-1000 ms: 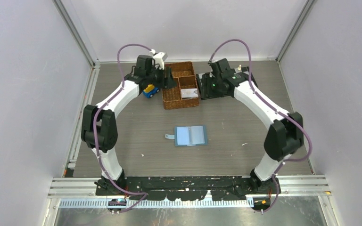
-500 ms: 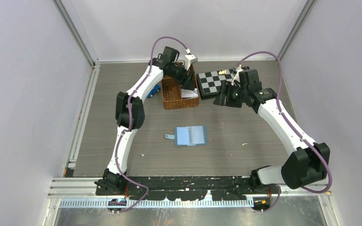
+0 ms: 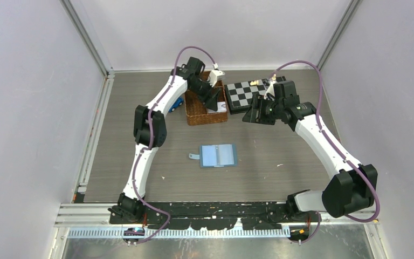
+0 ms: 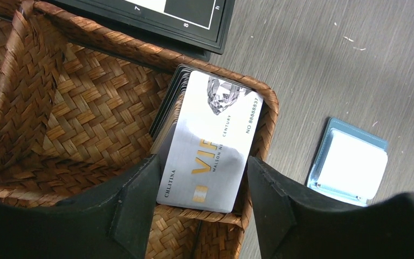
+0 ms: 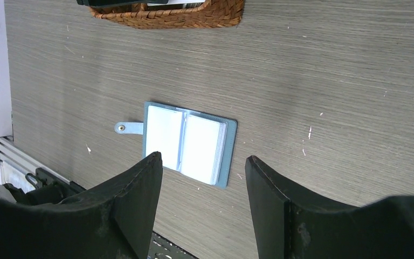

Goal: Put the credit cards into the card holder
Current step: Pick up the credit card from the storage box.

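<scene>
On the grey table [image 3: 280,145] our left arm reaches over the brown wicker basket [image 3: 197,114] at the far side, and our right arm hangs above bare wood beside the chessboard [image 3: 243,93]. The card holder [image 3: 219,155] lies open and flat in the middle of the table, well apart from the basket, with its pale pockets facing up. The credit cards [image 4: 210,140] lean as a stack in the basket's corner compartment on the chessboard side, with a silver one lettered in gold on top. Our left gripper [image 4: 200,167] is open, with a jaw on either side of that stack, and grips nothing. Our right gripper [image 5: 202,162] is open too and empty, looking down towards the holder. We judge the step in hand is taking a card, so we should come down square to the stack, close on the long edges of the top card alone, and lift straight up so the wicker wall does not catch it
</scene>
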Tool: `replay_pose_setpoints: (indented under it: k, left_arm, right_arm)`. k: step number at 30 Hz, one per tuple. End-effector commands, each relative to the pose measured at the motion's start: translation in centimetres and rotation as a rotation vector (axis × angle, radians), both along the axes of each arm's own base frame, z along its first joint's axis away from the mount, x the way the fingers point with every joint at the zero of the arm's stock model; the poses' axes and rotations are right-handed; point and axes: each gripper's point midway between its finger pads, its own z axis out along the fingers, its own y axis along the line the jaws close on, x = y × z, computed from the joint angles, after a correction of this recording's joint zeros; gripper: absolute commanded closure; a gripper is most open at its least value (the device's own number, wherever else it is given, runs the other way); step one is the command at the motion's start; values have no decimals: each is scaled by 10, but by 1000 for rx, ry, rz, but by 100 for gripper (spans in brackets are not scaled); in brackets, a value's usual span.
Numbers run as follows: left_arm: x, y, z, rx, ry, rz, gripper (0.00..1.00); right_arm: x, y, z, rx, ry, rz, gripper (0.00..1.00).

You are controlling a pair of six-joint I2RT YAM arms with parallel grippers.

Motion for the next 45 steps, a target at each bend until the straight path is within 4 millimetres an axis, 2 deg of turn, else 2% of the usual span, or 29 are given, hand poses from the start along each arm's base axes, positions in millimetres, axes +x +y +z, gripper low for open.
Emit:
replay_pose_setpoints:
  k: [1, 9, 13, 18, 28, 37, 45]
  left_arm:
    - [7, 9, 11, 31, -52, -3, 37]
    - [10, 15, 5, 53, -41, 4, 33]
    - [14, 17, 1, 68, -48, 14, 27]
    - [14, 19, -1, 77, -33, 18, 27]
    - [4, 21, -2, 85, 5, 13, 48]
    - [2, 19, 27, 51, -22, 23, 58]
    - [3, 18, 39, 39, -40, 41, 73]
  right_arm:
    - [2, 3, 14, 34, -49, 15, 37]
    - [1, 4, 13, 38, -44, 20, 37]
    - [0, 5, 12, 40, -40, 23, 37]
    - [-1, 5, 12, 41, -42, 26, 37]
    - [-1, 4, 7, 33, -32, 26, 37]
    - [2, -2, 4, 7, -35, 0, 37]
    - [5, -8, 0, -18, -35, -27, 37]
